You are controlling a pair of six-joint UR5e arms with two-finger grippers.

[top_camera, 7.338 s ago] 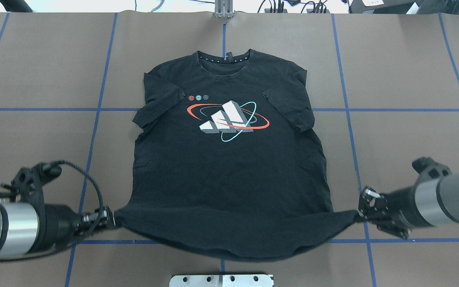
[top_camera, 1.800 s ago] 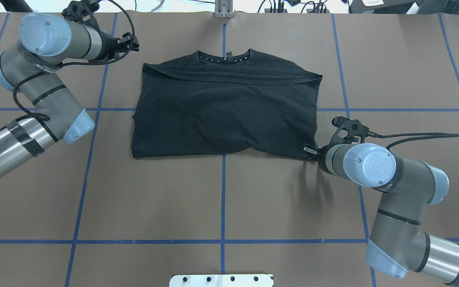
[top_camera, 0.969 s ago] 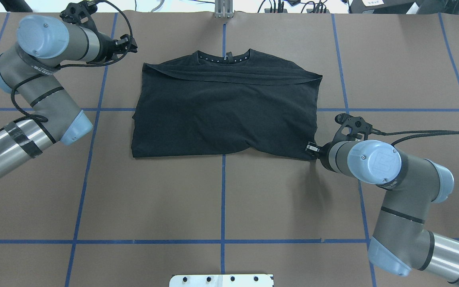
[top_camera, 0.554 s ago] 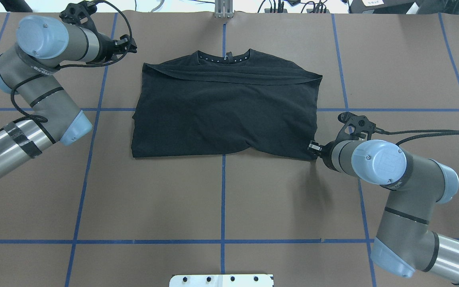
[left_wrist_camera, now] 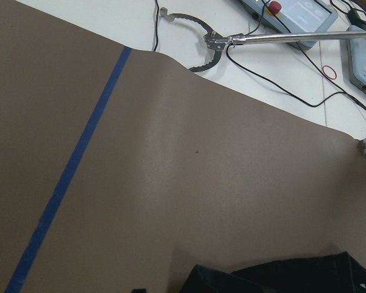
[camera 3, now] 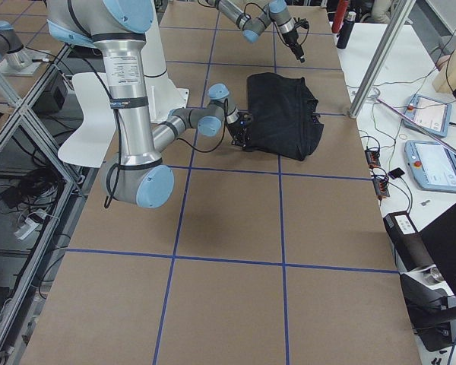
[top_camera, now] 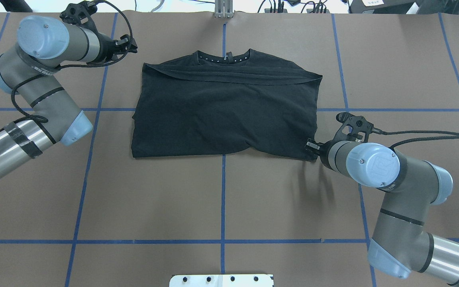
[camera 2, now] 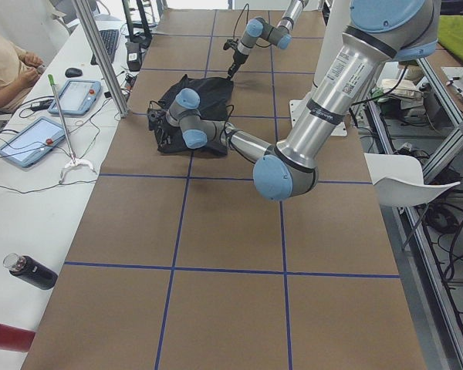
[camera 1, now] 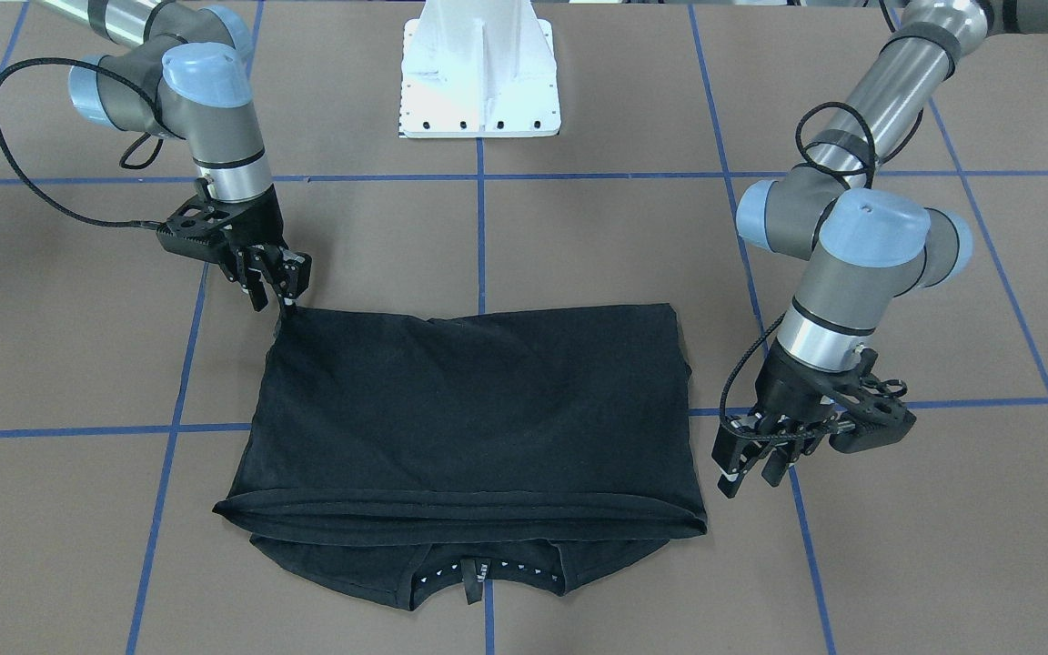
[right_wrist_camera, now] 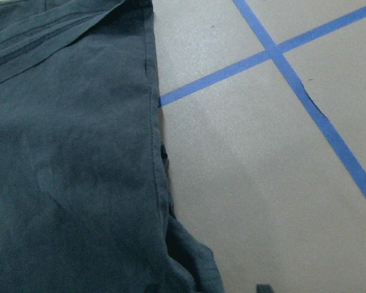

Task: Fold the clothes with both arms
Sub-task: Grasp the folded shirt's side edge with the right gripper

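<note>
The black T-shirt lies folded in half, hem up near the collar, with its plain back showing and the logo hidden. My left gripper hangs open just off the shirt's far corner, apart from the cloth. The left wrist view catches only a shirt edge. My right gripper stands open at the fold's near corner, fingertips right at the cloth. That corner fills the right wrist view's lower part.
Blue tape lines cross the brown table. The white pedestal base stands at the robot's side. Past the far edge are a metal post, tablets, a seated person, a bottle and a grabber tool.
Seven seconds ago the shirt lay flat, logo up, both grippers on its hem; now it is folded. In the last second the right gripper drifted right, then back left; the shirt stayed still.
</note>
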